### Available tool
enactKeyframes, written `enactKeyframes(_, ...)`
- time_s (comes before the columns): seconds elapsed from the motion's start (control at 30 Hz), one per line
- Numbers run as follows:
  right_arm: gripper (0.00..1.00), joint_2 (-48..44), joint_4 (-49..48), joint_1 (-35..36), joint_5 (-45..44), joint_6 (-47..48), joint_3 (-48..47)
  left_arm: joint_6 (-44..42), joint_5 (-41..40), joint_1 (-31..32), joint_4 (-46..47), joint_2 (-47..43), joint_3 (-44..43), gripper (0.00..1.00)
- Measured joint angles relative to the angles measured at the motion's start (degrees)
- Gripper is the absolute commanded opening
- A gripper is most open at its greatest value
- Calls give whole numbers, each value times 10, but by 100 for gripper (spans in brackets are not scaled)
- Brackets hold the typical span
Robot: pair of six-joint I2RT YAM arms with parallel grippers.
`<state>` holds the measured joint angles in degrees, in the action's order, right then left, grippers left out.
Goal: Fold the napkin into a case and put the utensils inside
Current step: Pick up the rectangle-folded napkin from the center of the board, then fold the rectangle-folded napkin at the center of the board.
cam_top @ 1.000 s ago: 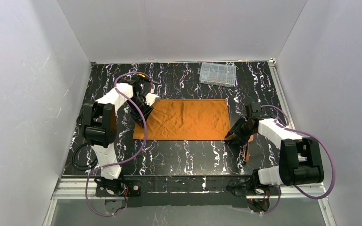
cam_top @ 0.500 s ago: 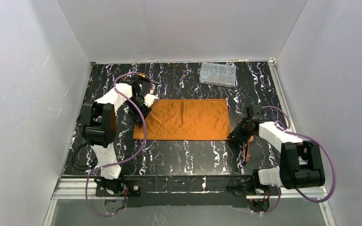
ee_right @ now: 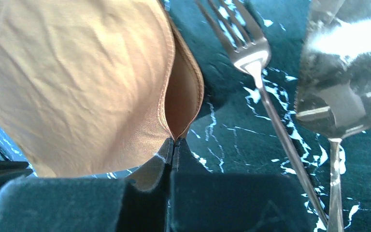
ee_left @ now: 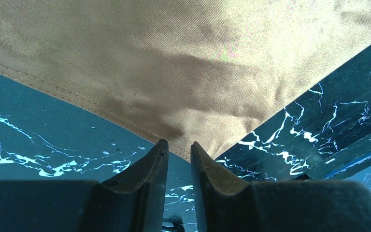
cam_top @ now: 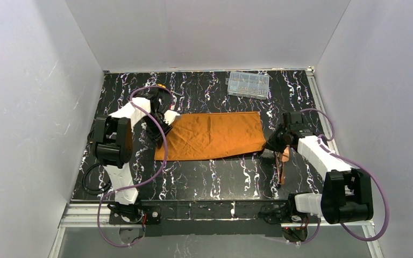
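Observation:
The rust-orange napkin (cam_top: 215, 135) lies folded as a wide rectangle mid-table. My right gripper (cam_top: 269, 145) is shut on its near right corner, and the right wrist view shows the doubled hem (ee_right: 183, 96) pinched at the tips (ee_right: 175, 141). At the napkin's left end my left gripper (cam_top: 158, 128) is low over the cloth. In the left wrist view its jaws (ee_left: 178, 147) stand a narrow gap apart, with the napkin's corner (ee_left: 186, 145) just at the tips and not pinched. The utensils (cam_top: 283, 164) lie right of the napkin: a fork (ee_right: 256, 63) and a broad shiny piece (ee_right: 340, 72).
A clear plastic compartment box (cam_top: 248, 84) sits at the back, right of centre. White walls close in the black marbled table (cam_top: 215, 177) on three sides. Purple cables loop from both arms.
My right gripper has closed on the napkin's near right corner and drawn it slightly up and away from the front edge. The left gripper has shifted only slightly.

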<state>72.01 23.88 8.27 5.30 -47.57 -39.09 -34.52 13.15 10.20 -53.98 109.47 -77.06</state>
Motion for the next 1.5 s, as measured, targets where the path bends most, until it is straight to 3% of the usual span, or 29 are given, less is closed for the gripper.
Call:
enactKeyframes(0.23, 1, 23, 10, 63, -13, 33, -77, 0, 2, 0, 3, 0, 10, 22)
enactKeyframes(0.83, 1, 248, 47, 323, -51, 118, -346, 2, 39, -38, -12, 0, 11, 22)
enactKeyframes(1.5, 1, 440, 65, 424, -37, 120, -572, -15, 55, -100, -17, -6, 18, 21)
